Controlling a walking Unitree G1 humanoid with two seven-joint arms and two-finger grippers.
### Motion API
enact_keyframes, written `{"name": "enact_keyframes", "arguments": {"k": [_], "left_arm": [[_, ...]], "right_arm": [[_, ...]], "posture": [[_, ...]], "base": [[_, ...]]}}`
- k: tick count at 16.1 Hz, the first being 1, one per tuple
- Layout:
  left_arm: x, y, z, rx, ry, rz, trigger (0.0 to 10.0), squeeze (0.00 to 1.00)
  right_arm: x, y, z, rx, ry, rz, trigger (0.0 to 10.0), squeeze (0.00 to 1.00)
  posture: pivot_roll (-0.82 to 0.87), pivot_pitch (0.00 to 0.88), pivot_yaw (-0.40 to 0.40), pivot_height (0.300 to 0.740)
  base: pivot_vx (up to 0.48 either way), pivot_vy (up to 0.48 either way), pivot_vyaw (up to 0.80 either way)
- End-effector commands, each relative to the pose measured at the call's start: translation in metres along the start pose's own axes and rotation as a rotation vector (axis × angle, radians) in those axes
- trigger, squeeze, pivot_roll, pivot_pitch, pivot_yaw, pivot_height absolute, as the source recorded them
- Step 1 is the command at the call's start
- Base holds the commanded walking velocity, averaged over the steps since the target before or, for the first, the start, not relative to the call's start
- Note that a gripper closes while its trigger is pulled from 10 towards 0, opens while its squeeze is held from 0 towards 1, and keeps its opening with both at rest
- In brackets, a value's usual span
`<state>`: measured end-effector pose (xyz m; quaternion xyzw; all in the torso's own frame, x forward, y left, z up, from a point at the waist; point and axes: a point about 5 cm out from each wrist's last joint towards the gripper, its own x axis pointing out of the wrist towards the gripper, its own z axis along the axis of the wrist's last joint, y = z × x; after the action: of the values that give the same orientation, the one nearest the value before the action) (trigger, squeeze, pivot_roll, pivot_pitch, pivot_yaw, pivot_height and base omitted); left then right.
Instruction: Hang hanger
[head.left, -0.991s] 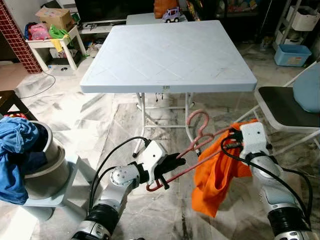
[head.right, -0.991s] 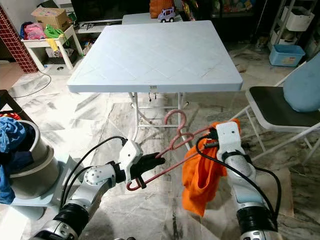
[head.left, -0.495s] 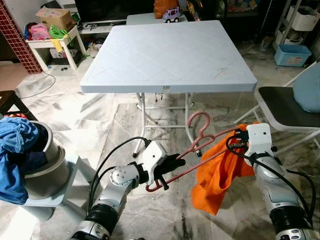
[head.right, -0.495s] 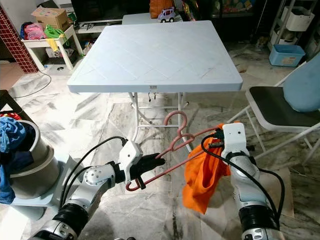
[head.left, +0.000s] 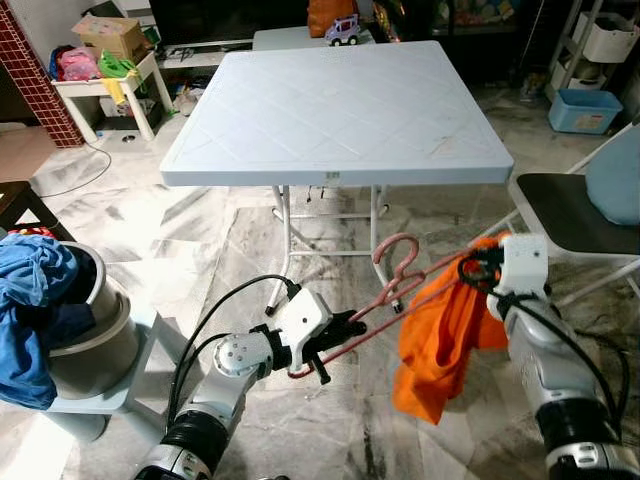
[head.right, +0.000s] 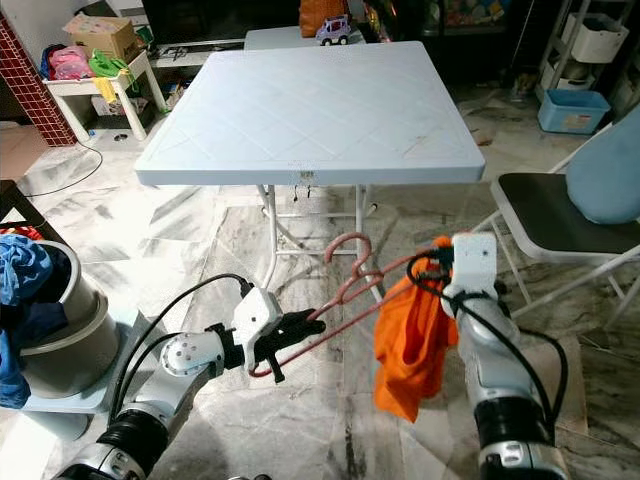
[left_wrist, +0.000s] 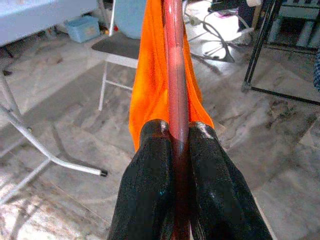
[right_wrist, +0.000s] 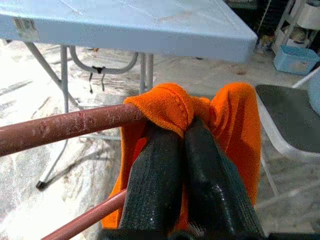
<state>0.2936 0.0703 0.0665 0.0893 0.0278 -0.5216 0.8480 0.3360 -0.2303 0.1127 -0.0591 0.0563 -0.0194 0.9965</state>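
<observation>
Reddish-pink hanger (head.left: 400, 285): smooth, faintly glossy, speckled with wear.
Orange garment (head.left: 440, 335): soft matt cloth.
Pale blue square table (head.left: 340, 100): matt plastic, embossed diamond lines.

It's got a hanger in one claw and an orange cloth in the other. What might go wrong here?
The right gripper pinches only a small fold of the orange garment, so it may slip off the pink hanger and drop to the floor. The left gripper holds the hanger at one end, so it might twist. The table edge is below and beyond the hook.
</observation>
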Motion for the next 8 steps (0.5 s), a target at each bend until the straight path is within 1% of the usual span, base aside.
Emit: {"name": "enact_keyframes", "arguments": {"k": [1, 3, 4, 5, 6, 7, 8], "left_arm": [[-0.019, 0.000, -0.023, -0.012, 0.115, 0.011, 0.0, 0.00], [-0.023, 0.002, -0.026, -0.004, 0.127, 0.036, 0.0, 0.00], [-0.024, 0.003, -0.027, -0.014, 0.129, 0.052, 0.0, 0.00], [-0.025, 0.003, -0.027, -0.018, 0.127, 0.054, 0.0, 0.00], [-0.025, 0.004, -0.027, -0.020, 0.122, 0.058, 0.0, 0.00], [-0.023, 0.006, -0.025, -0.029, 0.109, 0.071, 0.0, 0.00], [-0.020, 0.008, -0.021, -0.038, 0.083, 0.087, 0.0, 0.00]], "right_arm": [[0.003, -0.026, 0.022, -0.016, -0.065, -0.084, 0.0, 0.00], [0.003, -0.029, 0.018, -0.089, -0.033, -0.050, 0.0, 0.00], [0.002, -0.031, 0.016, -0.090, -0.019, -0.041, 0.0, 0.00], [0.002, -0.028, 0.016, -0.082, -0.020, -0.006, 0.0, 0.00], [0.001, -0.021, 0.016, -0.075, -0.027, 0.039, 2.0, 0.00], [-0.001, -0.015, 0.009, -0.087, 0.000, 0.081, 9.6, 0.00], [-0.004, -0.004, 0.001, -0.089, 0.018, 0.149, 10.0, 0.99]], "posture": [[-0.11, 0.035, 0.058, 0.740], [-0.11, 0.033, 0.056, 0.740], [-0.11, 0.033, 0.056, 0.740], [-0.11, 0.034, 0.056, 0.740], [-0.11, 0.033, 0.057, 0.740], [-0.11, 0.036, 0.059, 0.740], [-0.11, 0.035, 0.059, 0.740]], "base": [[0.000, 0.000, 0.00], [0.000, 0.000, 0.00], [0.000, 0.000, 0.00], [0.000, 0.000, 0.00], [0.000, 0.000, 0.00], [0.000, 0.000, 0.00], [0.000, 0.000, 0.00]]}}
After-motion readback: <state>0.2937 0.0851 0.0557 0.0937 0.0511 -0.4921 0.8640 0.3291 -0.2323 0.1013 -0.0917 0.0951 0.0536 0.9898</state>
